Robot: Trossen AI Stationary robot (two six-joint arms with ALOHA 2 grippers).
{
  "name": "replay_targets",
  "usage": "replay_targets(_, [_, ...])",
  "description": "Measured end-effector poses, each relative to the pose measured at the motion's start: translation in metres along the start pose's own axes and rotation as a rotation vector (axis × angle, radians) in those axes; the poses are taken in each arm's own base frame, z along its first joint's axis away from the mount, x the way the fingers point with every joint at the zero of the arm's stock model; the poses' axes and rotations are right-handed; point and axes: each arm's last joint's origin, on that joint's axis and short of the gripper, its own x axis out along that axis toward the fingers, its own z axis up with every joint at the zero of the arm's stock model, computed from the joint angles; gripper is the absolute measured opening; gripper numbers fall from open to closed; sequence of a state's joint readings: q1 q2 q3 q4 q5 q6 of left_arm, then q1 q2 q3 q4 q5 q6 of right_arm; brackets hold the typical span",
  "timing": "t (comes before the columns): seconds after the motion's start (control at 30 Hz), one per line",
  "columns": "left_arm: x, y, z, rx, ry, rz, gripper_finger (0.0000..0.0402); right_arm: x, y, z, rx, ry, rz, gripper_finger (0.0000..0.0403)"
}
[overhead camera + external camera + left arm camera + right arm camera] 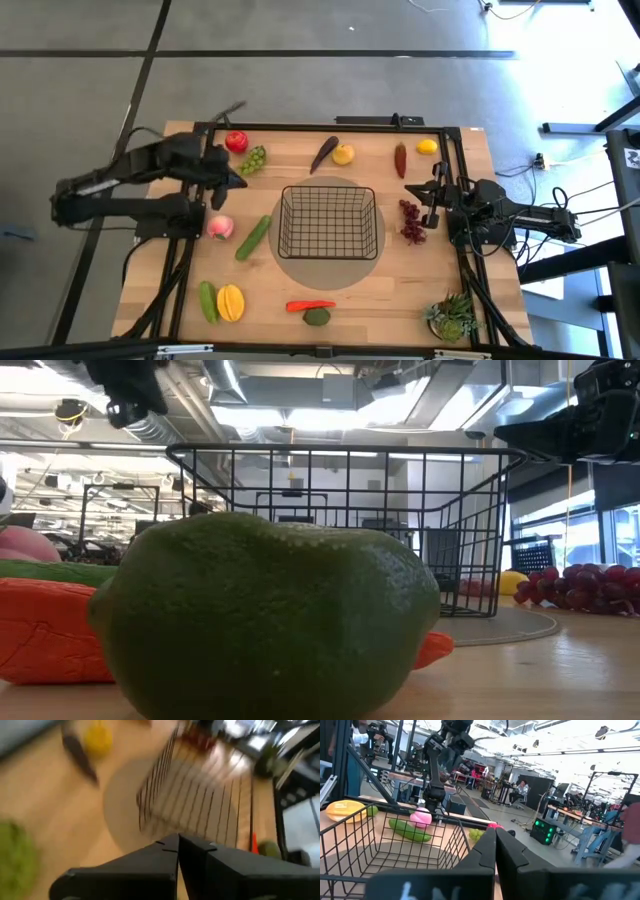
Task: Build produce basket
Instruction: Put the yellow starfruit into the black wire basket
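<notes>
Left gripper, fingers shut and holding nothing, hangs over the wooden table between the green grape cluster and the pink peach. Right gripper, likewise shut and empty, waits beside the dark red grape bunch.

Progress, as judged: nil. The black wire-mesh basket stands upright at table centre on a round mat, open side up, nothing inside. All produce lies around it, including the red tomato and red chilli.

The basket is oblong, with its long axis left to right. The green cucumber, just beside its left wall, lies diagonally
</notes>
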State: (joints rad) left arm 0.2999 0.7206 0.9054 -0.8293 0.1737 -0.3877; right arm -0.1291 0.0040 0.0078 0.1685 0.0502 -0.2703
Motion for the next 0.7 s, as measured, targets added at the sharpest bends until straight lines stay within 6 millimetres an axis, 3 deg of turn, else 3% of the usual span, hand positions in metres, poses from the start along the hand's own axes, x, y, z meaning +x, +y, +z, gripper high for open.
replay_targets(0.27, [0.017,-0.017,0.005,-0.397,0.342,0.122,0.0000,0.000,0.000,0.000,0.004,0.000,0.001,0.0000])
replay_targets(0.7, [0.016,-0.033,-0.005,-0.387,0.401,0.055,0.0000,0.000,0.000,0.001,0.082,-0.014,-0.001,0.0000])
